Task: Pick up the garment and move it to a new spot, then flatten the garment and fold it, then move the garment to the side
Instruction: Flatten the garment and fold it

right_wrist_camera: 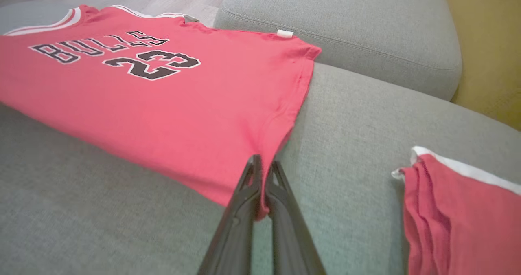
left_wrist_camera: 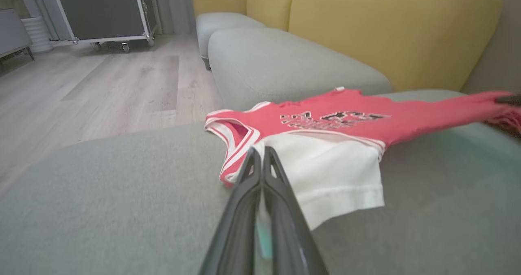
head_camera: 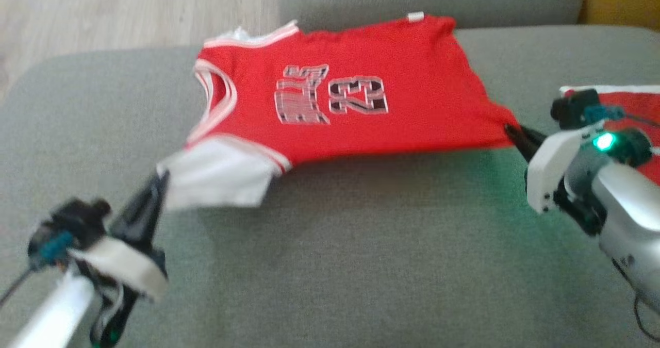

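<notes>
If the hem corner slips: the shirt [head_camera: 335,105], stretched over the far part of the grey sofa seat [head_camera: 361,265], could be dropped rumpled, as only a thin pinch is taken there.
Left jaws: clenched on the white sleeve [left_wrist_camera: 338,177], near left.
Right jaws: clenched on the red hem corner, right.
Second red garment [right_wrist_camera: 460,218]: laid close on the right; it could be snagged.
Room: pale wood floor [left_wrist_camera: 101,87], yellow backrest [left_wrist_camera: 386,34] and a wheeled case [left_wrist_camera: 101,10] are seen beyond.
</notes>
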